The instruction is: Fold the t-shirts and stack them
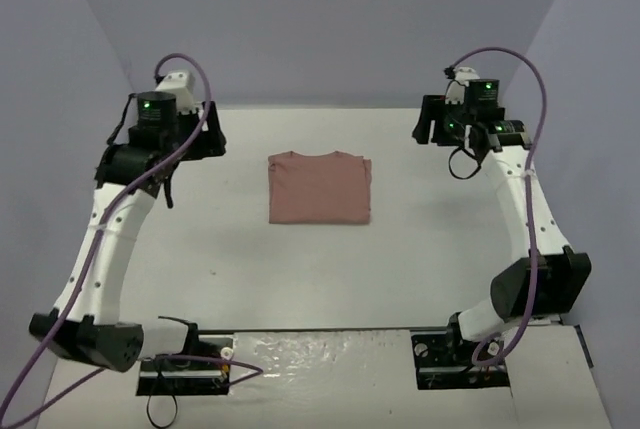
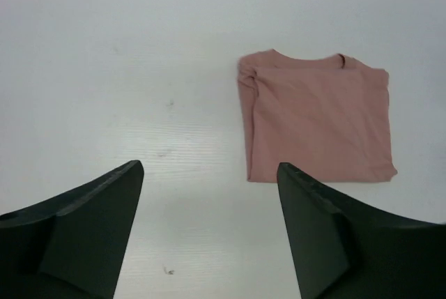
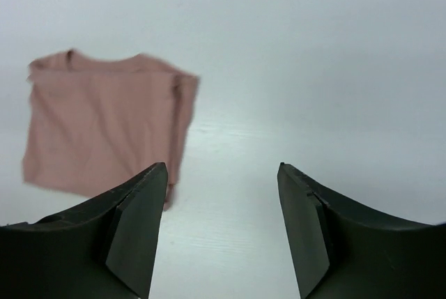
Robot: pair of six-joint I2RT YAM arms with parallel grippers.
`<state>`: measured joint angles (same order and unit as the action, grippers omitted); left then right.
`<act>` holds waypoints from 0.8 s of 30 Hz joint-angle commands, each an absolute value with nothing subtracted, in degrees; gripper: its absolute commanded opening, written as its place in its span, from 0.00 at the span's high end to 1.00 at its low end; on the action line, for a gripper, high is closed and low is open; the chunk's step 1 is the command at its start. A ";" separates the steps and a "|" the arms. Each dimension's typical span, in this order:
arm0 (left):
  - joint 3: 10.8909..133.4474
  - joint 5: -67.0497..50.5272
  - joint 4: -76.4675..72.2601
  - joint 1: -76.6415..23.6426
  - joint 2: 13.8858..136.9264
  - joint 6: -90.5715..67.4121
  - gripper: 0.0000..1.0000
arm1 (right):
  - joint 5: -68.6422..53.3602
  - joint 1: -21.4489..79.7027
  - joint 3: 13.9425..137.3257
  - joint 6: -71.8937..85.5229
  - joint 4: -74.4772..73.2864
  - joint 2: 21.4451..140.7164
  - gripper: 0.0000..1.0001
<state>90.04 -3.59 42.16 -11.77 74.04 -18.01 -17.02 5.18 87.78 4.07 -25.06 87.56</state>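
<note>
A dusty-pink t-shirt [image 1: 320, 188] lies folded into a neat rectangle at the middle of the white table, collar toward the far side; no print shows. The left wrist view has the t-shirt [image 2: 317, 118] to the upper right, the right wrist view has the t-shirt [image 3: 101, 128] to the left, slightly blurred. My left gripper [image 1: 212, 131] hangs raised off the shirt's far-left corner, jaws open and empty [image 2: 209, 173]. My right gripper [image 1: 432, 121] hangs raised off the far-right side, also open and empty [image 3: 223, 173]. Neither touches the cloth.
Bare white table [image 1: 320, 269] surrounds the shirt on all sides. Grey-blue walls [image 1: 320, 29] close the back and sides. The arm bases [image 1: 185, 364] and their cables sit at the near edge.
</note>
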 commanded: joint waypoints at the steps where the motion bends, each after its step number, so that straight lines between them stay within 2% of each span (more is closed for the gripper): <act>1: 93.64 7.44 49.98 -10.37 66.31 -12.88 0.18 | -3.09 1.91 85.98 5.24 -25.00 77.44 0.34; 3: 94.69 11.91 51.66 -10.30 62.31 -11.80 0.11 | -0.08 2.02 85.01 5.87 -24.96 73.79 0.28; 5: 95.17 14.69 53.27 -10.29 59.49 -11.34 0.08 | 4.23 2.22 84.46 6.33 -24.87 69.79 0.22; 8: 93.60 18.55 56.01 -10.60 55.63 -11.60 0.06 | 9.96 4.62 83.23 7.21 -24.42 66.05 0.16; 13: 87.39 20.07 57.88 -11.19 50.96 -13.99 0.05 | 18.63 8.45 82.29 7.90 -24.17 61.18 0.11; 17: 85.90 21.81 58.37 -12.12 49.37 -15.03 0.03 | 22.14 10.52 81.78 7.35 -24.09 58.53 0.01; 24: 85.57 23.24 58.41 -14.55 48.97 -15.64 0.03 | 21.50 11.43 80.79 5.92 -23.45 55.97 0.00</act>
<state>85.01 21.01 59.90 -13.23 48.42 -14.30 19.11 10.96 81.07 6.73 -26.92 56.79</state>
